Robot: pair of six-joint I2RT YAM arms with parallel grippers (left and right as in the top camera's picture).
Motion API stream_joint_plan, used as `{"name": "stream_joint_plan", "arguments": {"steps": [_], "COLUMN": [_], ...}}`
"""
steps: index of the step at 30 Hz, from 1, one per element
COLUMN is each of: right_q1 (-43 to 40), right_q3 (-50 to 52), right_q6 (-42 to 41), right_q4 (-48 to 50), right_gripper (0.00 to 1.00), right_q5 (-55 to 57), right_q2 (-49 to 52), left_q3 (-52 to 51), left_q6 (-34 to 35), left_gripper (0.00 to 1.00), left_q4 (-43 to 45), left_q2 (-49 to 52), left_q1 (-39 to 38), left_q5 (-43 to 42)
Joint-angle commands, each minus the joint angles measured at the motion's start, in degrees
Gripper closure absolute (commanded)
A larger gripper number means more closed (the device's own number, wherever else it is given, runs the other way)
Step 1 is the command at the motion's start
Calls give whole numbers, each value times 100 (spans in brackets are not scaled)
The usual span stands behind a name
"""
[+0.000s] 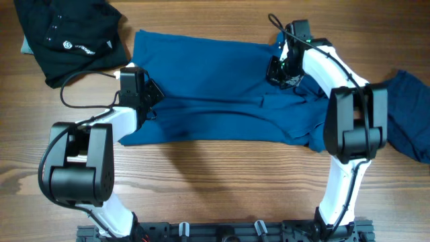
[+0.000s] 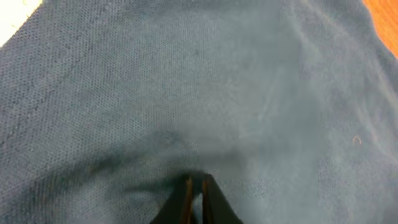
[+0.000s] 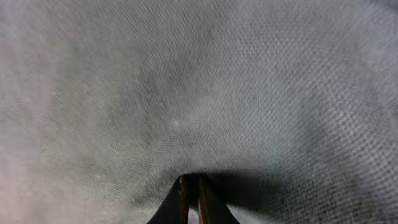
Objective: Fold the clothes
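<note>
A mid-blue garment (image 1: 215,87) lies spread across the middle of the table, one of the clothes. My left gripper (image 1: 153,99) is at its left edge, and in the left wrist view its fingers (image 2: 188,190) are pinched together on a fold of blue fabric (image 2: 199,93). My right gripper (image 1: 282,72) is at the garment's upper right, shut on the cloth (image 3: 199,87), with its fingertips (image 3: 184,186) nearly touching under a raised fold. A darker blue garment (image 1: 411,121) lies at the table's right edge.
A black garment (image 1: 67,33) with a small white logo is bunched at the back left corner. Bare wooden tabletop (image 1: 215,181) runs along the front, between the two arm bases. A black cable (image 1: 80,94) loops beside the left arm.
</note>
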State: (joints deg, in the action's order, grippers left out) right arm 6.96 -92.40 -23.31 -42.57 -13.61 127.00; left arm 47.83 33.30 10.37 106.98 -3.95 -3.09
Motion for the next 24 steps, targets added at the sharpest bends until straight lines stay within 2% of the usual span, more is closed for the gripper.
{"name": "stream_joint_plan", "arguments": {"steps": [1, 12, 24], "right_q1": [33, 33, 33], "right_q3": [-90, -90, -90], "right_q6": [-94, -365, -382], "right_q4": [146, 627, 929], "right_gripper": [92, 89, 89], "right_q5": [7, 9, -79], "right_q2": [195, 225, 525], "left_q3": [-57, -55, -55], "left_q6": [15, 61, 256], "left_gripper": [96, 96, 96], "left_q4": [162, 918, 1259], "left_q2": [201, 328, 894], "left_q1": [33, 33, 37], "left_q5": [13, 26, 367]}}
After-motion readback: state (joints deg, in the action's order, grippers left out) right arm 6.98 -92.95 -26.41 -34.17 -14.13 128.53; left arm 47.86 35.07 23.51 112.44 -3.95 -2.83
